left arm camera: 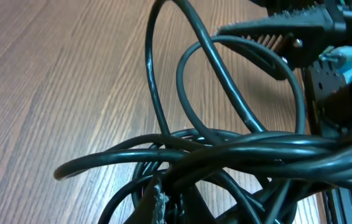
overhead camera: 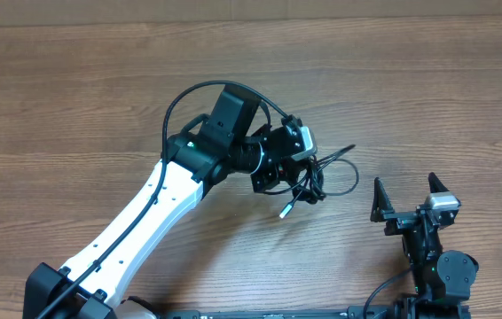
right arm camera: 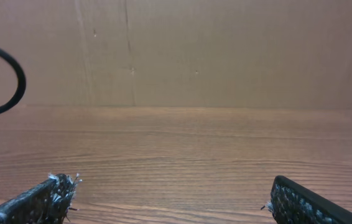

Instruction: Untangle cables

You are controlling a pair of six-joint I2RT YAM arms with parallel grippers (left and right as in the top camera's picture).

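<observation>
I'm pinching the tangled cables (overhead camera: 338,170) between my left fingers (left arm camera: 156,202) over the table (overhead camera: 100,89), while my right fingers (overhead camera: 378,193) are hanging spread wide, holding nothing.

There are 2 pincers (overhead camera: 305,181) (overhead camera: 404,197), 1 table (overhead camera: 74,80) and 1 tangle of cables (overhead camera: 320,188).

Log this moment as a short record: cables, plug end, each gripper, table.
cables: black cords knotted into one bundle with loose loops, near the middle of the table
plug: one silver-tipped end sticks out of the bundle toward the robot
left gripper: shut on the cables
right gripper: open, empty, apart from the bundle on the right side
table: wood-grain top
</observation>
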